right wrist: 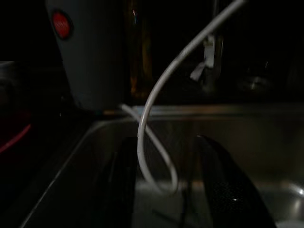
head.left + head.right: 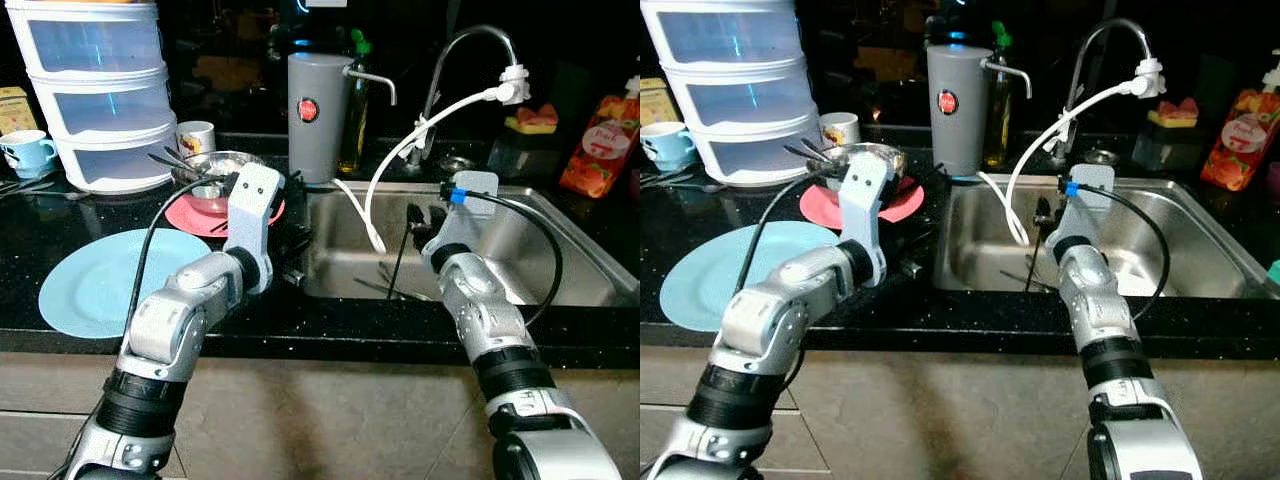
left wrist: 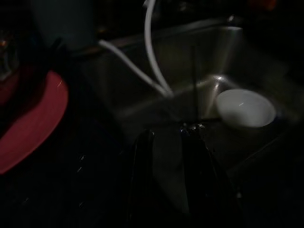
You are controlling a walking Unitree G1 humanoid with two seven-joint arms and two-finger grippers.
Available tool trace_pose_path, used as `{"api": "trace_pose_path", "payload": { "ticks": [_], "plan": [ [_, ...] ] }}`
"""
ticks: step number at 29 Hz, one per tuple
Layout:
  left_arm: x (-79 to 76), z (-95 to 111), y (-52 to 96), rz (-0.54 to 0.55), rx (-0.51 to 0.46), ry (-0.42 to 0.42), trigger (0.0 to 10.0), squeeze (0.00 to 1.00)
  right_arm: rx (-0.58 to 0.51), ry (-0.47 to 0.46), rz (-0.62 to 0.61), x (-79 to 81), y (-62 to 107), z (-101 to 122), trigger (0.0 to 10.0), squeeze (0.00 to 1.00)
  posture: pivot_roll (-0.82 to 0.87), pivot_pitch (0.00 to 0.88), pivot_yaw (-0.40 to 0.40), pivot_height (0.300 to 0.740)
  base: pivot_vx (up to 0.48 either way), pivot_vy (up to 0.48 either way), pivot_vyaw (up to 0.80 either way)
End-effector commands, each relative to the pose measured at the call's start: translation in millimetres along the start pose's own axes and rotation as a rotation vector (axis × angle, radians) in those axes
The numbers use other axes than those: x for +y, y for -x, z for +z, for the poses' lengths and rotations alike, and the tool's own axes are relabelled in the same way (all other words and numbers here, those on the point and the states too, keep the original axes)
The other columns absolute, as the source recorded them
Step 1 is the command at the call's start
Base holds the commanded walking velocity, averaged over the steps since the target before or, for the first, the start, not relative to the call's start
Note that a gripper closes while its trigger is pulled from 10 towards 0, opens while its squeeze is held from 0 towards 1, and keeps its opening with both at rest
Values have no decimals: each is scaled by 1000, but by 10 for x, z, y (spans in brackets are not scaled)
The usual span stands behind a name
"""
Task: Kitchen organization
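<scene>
- Head stereo pair looks forward and down from above the counter (image 2: 60,225), both eyes sharing the sink (image 2: 560,270), faucet (image 2: 1110,40) and grey canister (image 2: 315,115)
- Left wrist camera sits close over the counter's edge, facing into the sink basin
- Right wrist camera looks low along the basin toward the canister and white hose (image 1: 152,137)

two silver arms with black ribbed joints, pale grey wrist housings, looping black cables, a blue clip centre-right.
</scene>
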State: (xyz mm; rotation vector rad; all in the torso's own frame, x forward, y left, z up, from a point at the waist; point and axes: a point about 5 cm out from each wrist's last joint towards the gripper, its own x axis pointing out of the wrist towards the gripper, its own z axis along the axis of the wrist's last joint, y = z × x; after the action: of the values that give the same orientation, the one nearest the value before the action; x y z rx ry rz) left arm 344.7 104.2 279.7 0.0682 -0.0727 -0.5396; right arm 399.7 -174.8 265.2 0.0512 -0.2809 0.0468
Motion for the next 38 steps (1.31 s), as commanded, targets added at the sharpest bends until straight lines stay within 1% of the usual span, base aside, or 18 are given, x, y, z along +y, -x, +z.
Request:
{"api": "trace_pose_path", "payload": {
  "ticks": [1, 3, 8, 9, 10, 11, 12, 13, 15, 18, 22, 23, 31, 32, 33, 34, 35, 38],
  "plan": [
    [35, -54, 24, 29, 47, -25, 10000, 0, -65, 65, 11, 37, 19, 99, 10000, 0, 86, 129, -18, 740, 0, 0, 0],
    [68, -36, 63, 46, 53, -59, 10000, 0, -109, 102, 18, 59, 59, 149, 10000, 0, 90, 132, -18, 740, 0, 0, 0],
    [119, 18, 154, 60, 52, -127, 10000, 0, -148, 114, 28, 69, 153, 203, 10000, 0, 93, 137, -16, 740, 0, 0, 0],
    [150, 28, 206, 73, 64, -204, 10000, 0, -157, 118, 31, 66, 199, 214, 10000, 0, 94, 141, -14, 740, 0, 0, 0],
    [150, 28, 206, 73, 64, -204, 10000, 0, -157, 118, 31, 66, 199, 214, 10000, 0, 94, 141, -14, 740, 0, 0, 0],
    [204, 13, 327, 92, 116, -395, 10000, 0, -174, 130, 31, 49, 294, 231, 10000, 0, 98, 148, -6, 740, 0, 0, 0],
    [215, 3, 371, 97, 137, -445, 10000, 0, -177, 132, 31, 44, 325, 235, 10000, 0, 99, 149, -4, 740, 0, 0, 0],
    [215, 3, 371, 97, 137, -445, 10000, 0, -177, 132, 31, 44, 325, 235, 10000, 0, 99, 149, -4, 740, 0, 0, 0],
    [215, -13, 443, 118, 167, -524, 10000, 0, -175, 132, 28, 30, 365, 225, 10000, 0, 101, 153, -2, 740, 0, 0, 0],
    [185, -60, 501, 139, 202, -582, 10000, 0, -171, 134, 22, 24, 394, 203, 10000, 0, 109, 157, 0, 740, 0, 0, 0],
    [195, -169, 557, 191, 261, -616, 10000, 0, -163, 129, 23, 38, 413, 185, 10000, 0, 114, 160, 0, 740, 0, 0, 0],
    [235, -206, 572, 241, 288, -641, 10000, 1000, -159, 128, 30, 57, 416, 184, 10000, 0, 117, 162, -6, 740, 0, 0, 0],
    [317, -241, 618, 332, 343, -664, 10000, 1000, -143, 133, 41, 57, 437, 198, 10000, 0, 120, 160, -6, 740, 0, 0, 0],
    [326, -247, 621, 338, 349, -670, 10000, 890, -140, 132, 40, 53, 439, 195, 10000, 0, 122, 159, -7, 740, 0, 0, 0],
    [326, -247, 621, 338, 349, -670, 10000, 890, -140, 132, 40, 53, 439, 195, 10000, 0, 122, 159, -7, 740, 0, 0, 0],
    [327, -253, 626, 342, 355, -674, 10000, 227, -137, 130, 39, 51, 443, 193, 10000, 0, 122, 159, -7, 740, 0, 0, 0],
    [326, -259, 629, 347, 361, -669, 10000, 0, -135, 130, 39, 51, 445, 192, 10000, 0, 122, 159, -7, 740, 0, 0, 0],
    [310, -286, 630, 346, 379, -669, 10000, 0, -132, 128, 40, 57, 449, 188, 10000, 0, 120, 154, -6, 740, 0, 0, 0]
  ]
}}
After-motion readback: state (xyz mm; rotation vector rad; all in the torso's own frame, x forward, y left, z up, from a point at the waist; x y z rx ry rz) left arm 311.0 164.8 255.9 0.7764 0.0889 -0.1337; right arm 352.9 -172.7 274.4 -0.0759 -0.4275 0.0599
